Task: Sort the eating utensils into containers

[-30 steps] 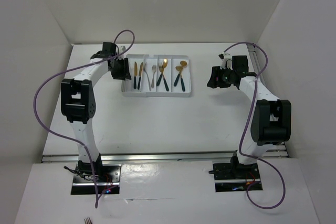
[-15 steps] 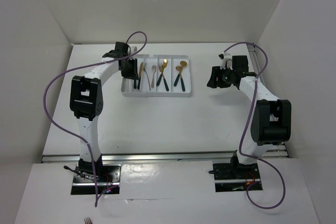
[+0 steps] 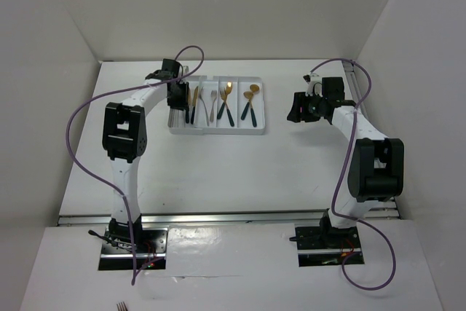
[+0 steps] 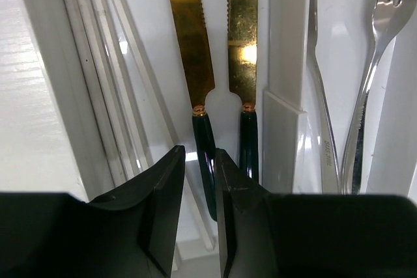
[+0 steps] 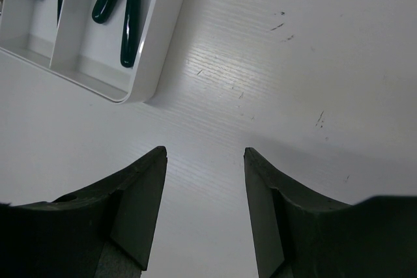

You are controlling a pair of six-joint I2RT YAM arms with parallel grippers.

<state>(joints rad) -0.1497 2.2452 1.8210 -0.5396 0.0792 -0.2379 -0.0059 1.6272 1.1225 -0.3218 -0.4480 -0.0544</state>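
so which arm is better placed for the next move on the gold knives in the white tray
Left. The left gripper hangs over the white plastic tray, fingers either side of one gold-bladed, dark-handled knife. The right gripper is open over the white table, beyond the tray's right edge.

Table: a flat white matte table [image 3: 218, 172] under me, finely ribbed, with small dark scuffs below my right wrist.
Walls: plain white back wall [image 3: 233, 5], plain white left wall [image 3: 36, 107], plain white right wall [image 3: 429, 71].
Near edge: silver metal rail [image 3: 233, 218], then a white board ledge [image 3: 233, 267].
Light: even, soft.
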